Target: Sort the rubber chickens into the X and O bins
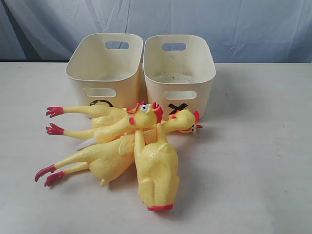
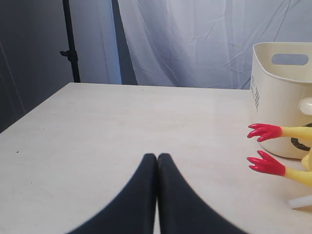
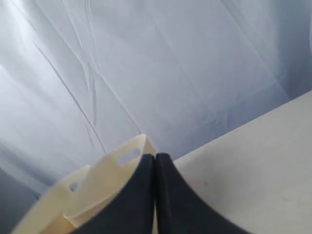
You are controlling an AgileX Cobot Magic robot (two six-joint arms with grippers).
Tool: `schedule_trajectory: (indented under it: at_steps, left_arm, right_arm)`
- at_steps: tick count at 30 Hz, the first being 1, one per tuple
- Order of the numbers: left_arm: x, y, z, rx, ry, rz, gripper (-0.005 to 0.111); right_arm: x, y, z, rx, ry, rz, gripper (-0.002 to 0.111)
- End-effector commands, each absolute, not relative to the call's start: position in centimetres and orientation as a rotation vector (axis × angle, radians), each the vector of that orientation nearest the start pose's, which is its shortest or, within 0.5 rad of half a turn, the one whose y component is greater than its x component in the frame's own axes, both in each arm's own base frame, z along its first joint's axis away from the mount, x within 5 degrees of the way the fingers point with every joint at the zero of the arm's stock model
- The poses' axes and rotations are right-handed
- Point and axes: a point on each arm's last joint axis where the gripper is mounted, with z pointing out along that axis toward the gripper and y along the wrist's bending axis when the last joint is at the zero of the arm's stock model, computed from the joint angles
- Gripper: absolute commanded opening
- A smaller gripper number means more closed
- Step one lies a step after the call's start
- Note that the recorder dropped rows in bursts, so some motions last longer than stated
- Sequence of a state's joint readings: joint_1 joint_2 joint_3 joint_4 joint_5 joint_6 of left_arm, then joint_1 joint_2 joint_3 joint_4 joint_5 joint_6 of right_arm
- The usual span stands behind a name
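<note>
A pile of yellow rubber chickens [image 1: 117, 156] lies on the table just in front of two cream bins. The O bin [image 1: 105, 73] stands on the left, its black mark partly hidden behind a chicken. Beside it on the right stands the X bin [image 1: 179, 73]. One chicken's red feet [image 2: 265, 164] and the O bin [image 2: 280, 87] show in the left wrist view. My left gripper [image 2: 157, 158] is shut and empty over bare table, apart from those feet. My right gripper [image 3: 155, 157] is shut and empty, with the bins' rims [image 3: 122, 163] beyond it. Neither gripper appears in the exterior view.
The pale table [image 1: 253, 161] spreads wide around the pile. A white curtain [image 1: 219, 24] hangs behind the bins. A dark stand pole [image 2: 70, 44] rises past the table's far corner in the left wrist view.
</note>
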State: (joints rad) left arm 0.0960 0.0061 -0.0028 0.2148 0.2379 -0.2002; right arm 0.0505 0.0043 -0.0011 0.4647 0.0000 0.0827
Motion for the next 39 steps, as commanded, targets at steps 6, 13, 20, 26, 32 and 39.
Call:
schedule_trajectory:
  at_steps: [6, 13, 20, 26, 32, 39]
  left_arm:
    - [5.5, 1.0, 19.2, -0.109, 1.714, 0.127, 0.000]
    - [5.5, 1.0, 19.2, -0.109, 1.714, 0.127, 0.000]
    - [5.5, 1.0, 19.2, -0.109, 1.714, 0.127, 0.000]
    - [5.5, 1.0, 19.2, -0.109, 1.714, 0.127, 0.000]
    - [5.5, 1.0, 19.2, -0.109, 1.714, 0.127, 0.000]
    - [5.5, 1.0, 19.2, -0.109, 1.714, 0.127, 0.000]
  right_arm:
    - [5.6, -0.2, 21.9, 0.598, 1.329, 0.692, -0.001]
    - [4.9, 1.3, 23.8, 0.432, 1.486, 0.712, -0.001]
    - [4.3, 2.2, 27.4, 0.201, 1.587, 0.630, -0.001]
    - [5.5, 3.0, 28.8, -0.059, 1.715, 0.486, -0.001]
    - [7.5, 4.0, 29.1, -0.244, 1.882, 0.483, -0.001]
    - [11.3, 5.3, 30.6, -0.400, 1.994, 0.482, -0.001]
